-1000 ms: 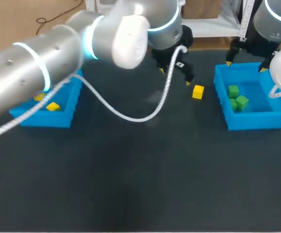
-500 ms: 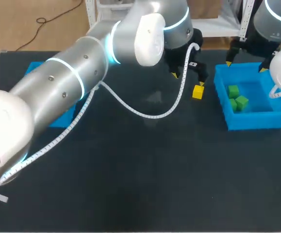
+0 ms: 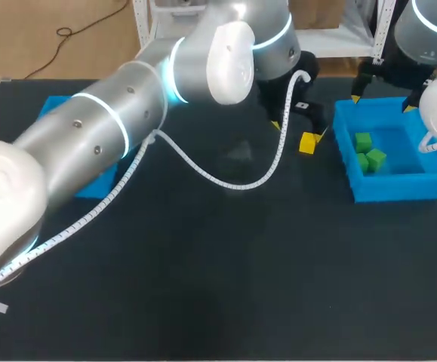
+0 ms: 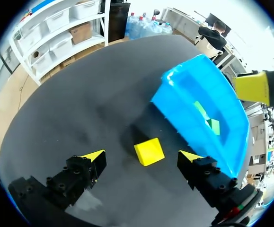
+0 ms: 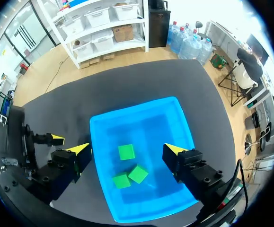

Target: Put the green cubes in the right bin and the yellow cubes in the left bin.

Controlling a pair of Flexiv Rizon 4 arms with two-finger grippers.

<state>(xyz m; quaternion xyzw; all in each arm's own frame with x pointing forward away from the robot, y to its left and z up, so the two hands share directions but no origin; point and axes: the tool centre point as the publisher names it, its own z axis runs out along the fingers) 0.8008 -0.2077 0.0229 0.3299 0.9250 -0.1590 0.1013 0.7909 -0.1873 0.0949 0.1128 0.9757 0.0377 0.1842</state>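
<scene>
Pincers both stand apart; left pincer [image 3: 298, 130] straddles the yellow cube [image 3: 307, 143] on the table [image 3: 203, 286], upper right of centre, fingers clear of it, just left of the right bin [image 3: 399, 188]; three green cubes [image 3: 369, 154] lie inside; right pincer [image 3: 383, 102] hovers over that bin's far rim; left bin [image 3: 54, 105], upper left, sits half hidden behind the left arm [image 3: 112, 128].

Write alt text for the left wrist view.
The left end effector hangs open over a yellow cube on the dark table, the cube between its fingers but untouched. Just beyond the cube stands a blue bin with green cubes inside.
</scene>
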